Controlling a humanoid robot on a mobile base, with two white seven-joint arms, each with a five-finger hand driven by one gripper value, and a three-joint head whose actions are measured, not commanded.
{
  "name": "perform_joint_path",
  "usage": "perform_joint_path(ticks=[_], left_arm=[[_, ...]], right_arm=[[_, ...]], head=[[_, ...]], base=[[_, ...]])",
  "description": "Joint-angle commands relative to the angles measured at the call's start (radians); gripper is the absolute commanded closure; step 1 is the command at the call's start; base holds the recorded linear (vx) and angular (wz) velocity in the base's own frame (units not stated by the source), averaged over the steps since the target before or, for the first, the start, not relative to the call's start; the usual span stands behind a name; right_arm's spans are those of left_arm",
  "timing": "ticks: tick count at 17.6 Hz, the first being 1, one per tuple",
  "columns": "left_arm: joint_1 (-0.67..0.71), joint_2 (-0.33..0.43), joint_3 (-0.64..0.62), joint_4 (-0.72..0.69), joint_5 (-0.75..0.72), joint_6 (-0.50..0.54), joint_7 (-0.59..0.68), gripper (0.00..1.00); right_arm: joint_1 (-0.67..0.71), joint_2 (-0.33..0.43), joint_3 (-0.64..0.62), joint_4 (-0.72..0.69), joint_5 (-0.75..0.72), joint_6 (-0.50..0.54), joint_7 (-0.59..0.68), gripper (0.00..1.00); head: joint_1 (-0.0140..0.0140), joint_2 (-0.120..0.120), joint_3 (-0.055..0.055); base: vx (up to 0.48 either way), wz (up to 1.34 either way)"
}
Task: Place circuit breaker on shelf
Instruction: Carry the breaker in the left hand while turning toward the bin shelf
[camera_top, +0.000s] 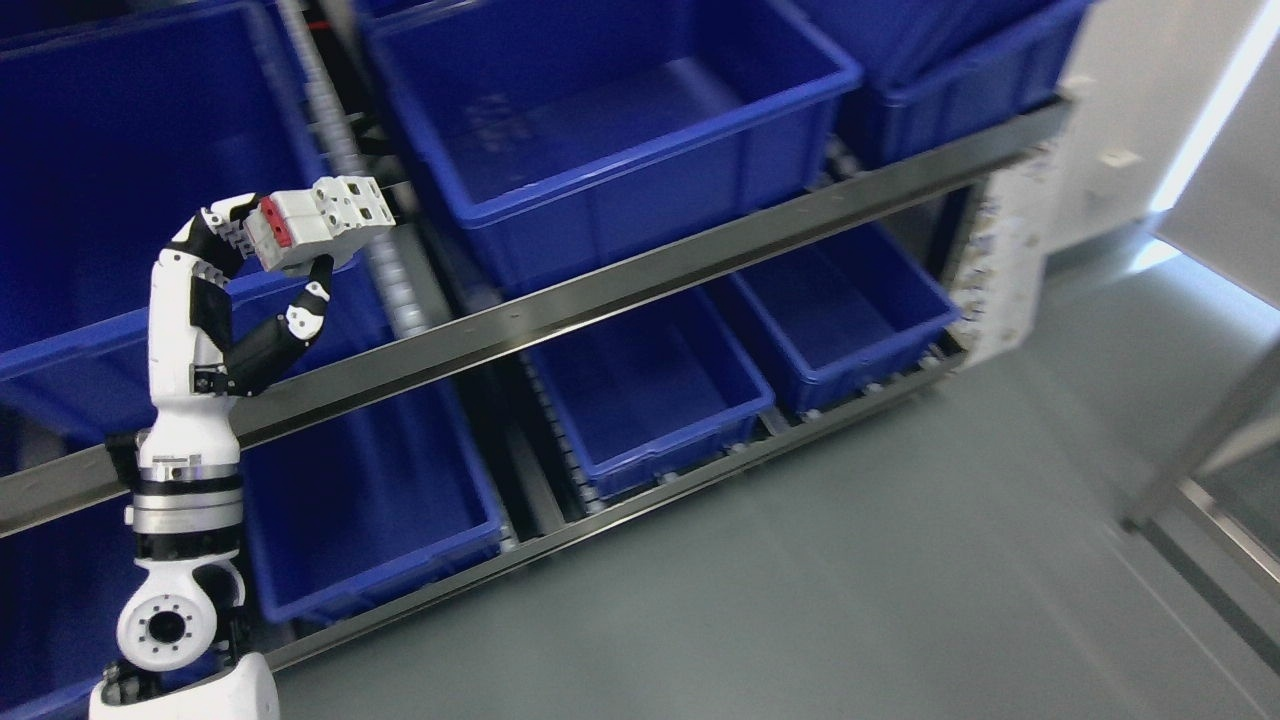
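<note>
Blue bins (600, 120) crowd shelf (640, 275); left hand (250, 250) pinches circuit breaker (320, 222) (red-ended) above rail.

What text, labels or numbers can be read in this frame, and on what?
None legible.
Circuit breaker in the left hand: red patch on its end, no print readable.
White strip on the shelf's right end post: dark marks, too blurred to read.
Blue bin on the upper level: faint marks on the floor, not readable as text.
</note>
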Motion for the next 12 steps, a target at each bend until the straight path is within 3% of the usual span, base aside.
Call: perform_joint_path(ticks=[1, 5, 8, 12], left_arm=[[-0.12, 0.017, -0.116, 0.002, -0.002, 0.033, 0.015, 0.9], [-0.158, 0.017, -0.138, 0.086, -0.034, 0.08, 0.012, 0.9], [-0.29, 0.017, -0.126, 0.271, -0.119, 0.135, 0.002, 0.9], [-0.497, 0.174, -0.182, 0.549, -0.258, 0.144, -0.017, 0.9]], right_arm=[[0.0, -0.017, 0.02, 0.0, 0.0, -0.014, -0.001, 0.0], [0.0, -0.017, 0.02, 0.0, 0.0, -0.014, -0.003, 0.0], [0.0, -0.017, 0.02, 0.0, 0.0, -0.014, -0.003, 0.0], [0.0, -0.017, 0.02, 0.0, 0.0, -0.014, -0.003, 0.0]], head=[[0.0, 0.0, 0.0], [0.0, 0.0, 0.0], [0.0, 0.0, 0.0], [0.0, 0.0, 0.0]], base=[[0.049, 1.18], [0.098, 0.88], [0.149, 0.48], [0.193, 0.19]])
